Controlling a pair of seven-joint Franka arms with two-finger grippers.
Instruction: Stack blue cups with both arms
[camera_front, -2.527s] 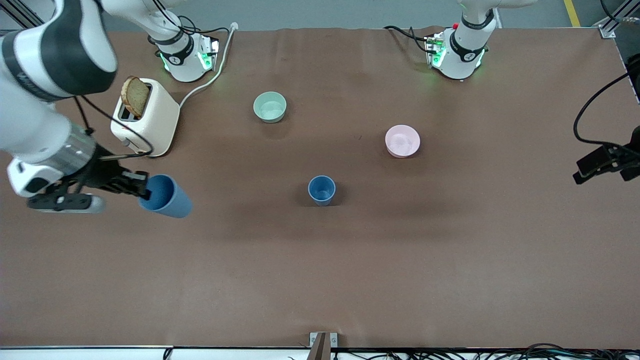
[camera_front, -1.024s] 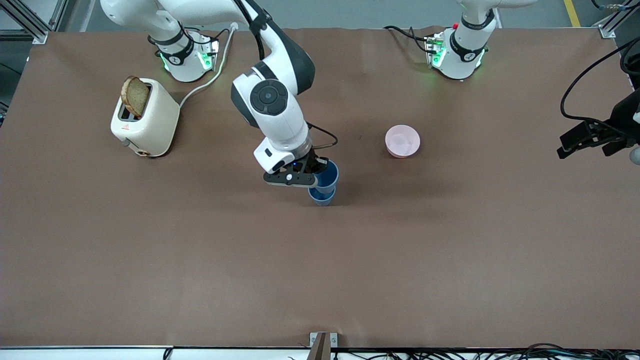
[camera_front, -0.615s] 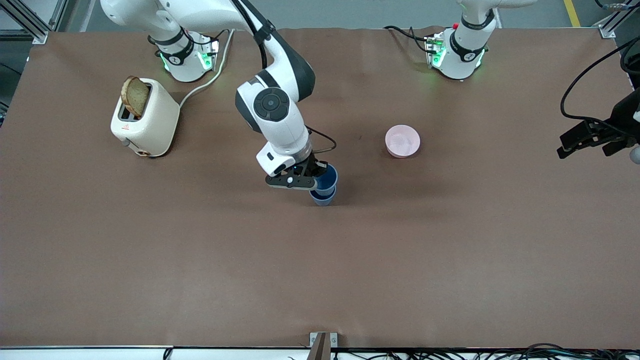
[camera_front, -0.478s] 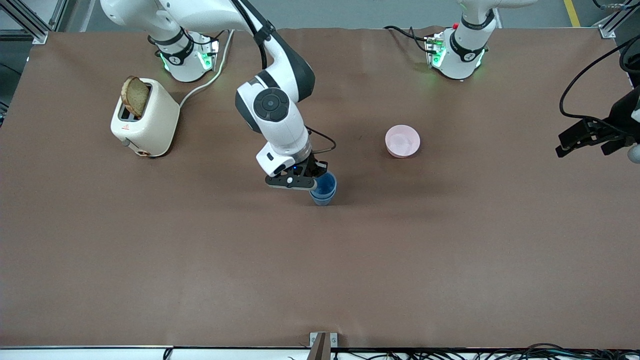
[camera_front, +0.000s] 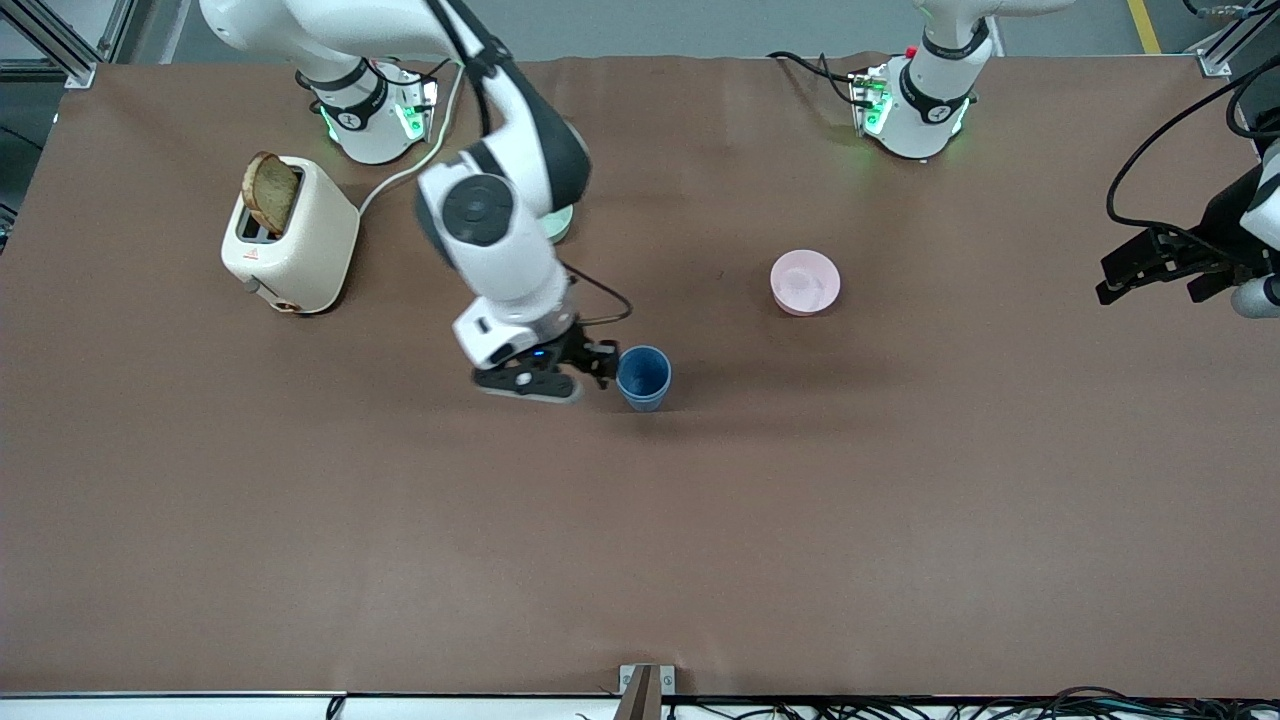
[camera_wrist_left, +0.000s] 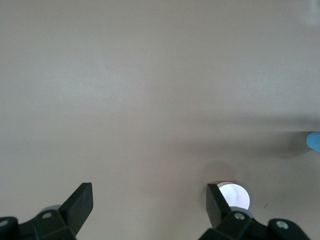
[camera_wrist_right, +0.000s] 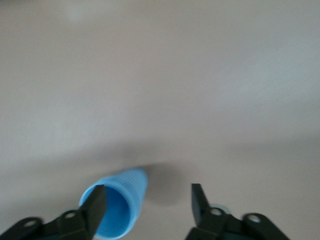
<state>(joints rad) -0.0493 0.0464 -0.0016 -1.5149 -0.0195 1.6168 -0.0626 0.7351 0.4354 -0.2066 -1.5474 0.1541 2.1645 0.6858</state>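
Right jaws (camera_front: 603, 364) spread beside stacked blue cups (camera_front: 643, 376).

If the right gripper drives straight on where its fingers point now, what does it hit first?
Most likely the table top beside the stacked blue cups. The open right gripper sits just beside them, fingers aimed down at the table, and its wrist view shows the cups right at one fingertip. Height is unclear, so it might skim the rim.

2 blue cups (camera_front: 643, 374) nested, 2 bowls (camera_front: 805, 282), 1 toaster (camera_front: 290, 247), 2 arms (camera_front: 490, 215)
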